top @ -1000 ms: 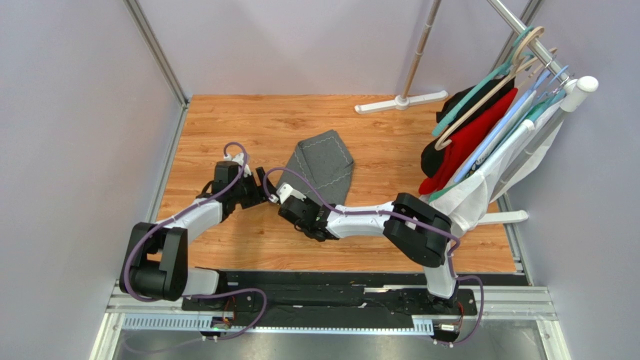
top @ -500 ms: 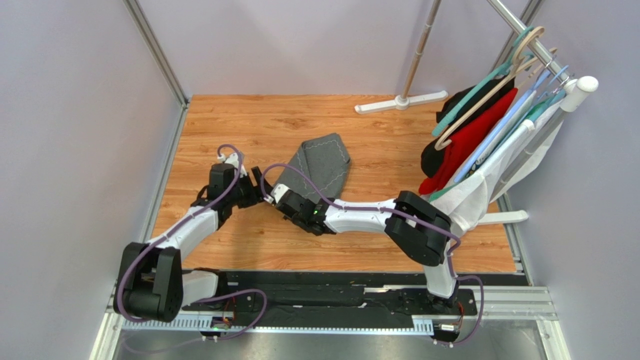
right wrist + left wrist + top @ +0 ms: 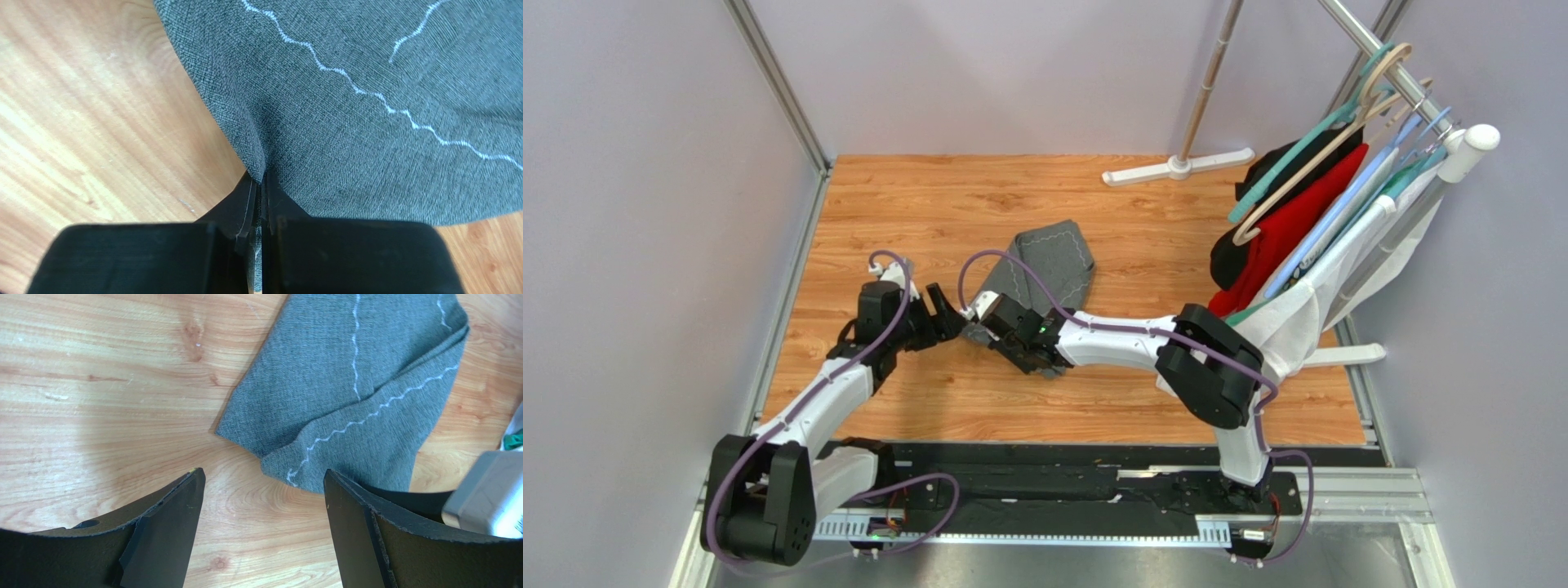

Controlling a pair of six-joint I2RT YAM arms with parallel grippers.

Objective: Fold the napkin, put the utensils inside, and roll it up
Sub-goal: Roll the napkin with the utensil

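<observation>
The napkin (image 3: 1048,267) is a dark grey cloth with pale stitching, lying partly folded mid-table. My right gripper (image 3: 987,306) is shut on its near left edge; in the right wrist view the cloth (image 3: 368,92) puckers into the closed jaws of the right gripper (image 3: 261,184). My left gripper (image 3: 944,316) stands open just left of that, low over bare wood. In the left wrist view the left gripper (image 3: 264,478) has nothing between its fingers, and the napkin's corner (image 3: 356,386) lies just beyond them. The utensils are out of view.
A rack of hangers with red and black garments (image 3: 1284,233) and a white cloth (image 3: 1290,325) stands at the right. A white stand foot (image 3: 1179,167) lies at the table's far edge. Grey walls close the left and back sides.
My right gripper has closed on the napkin's near edge and barely shifted. The left arm's elbow has swung toward the near left, its open gripper staying beside the napkin.
</observation>
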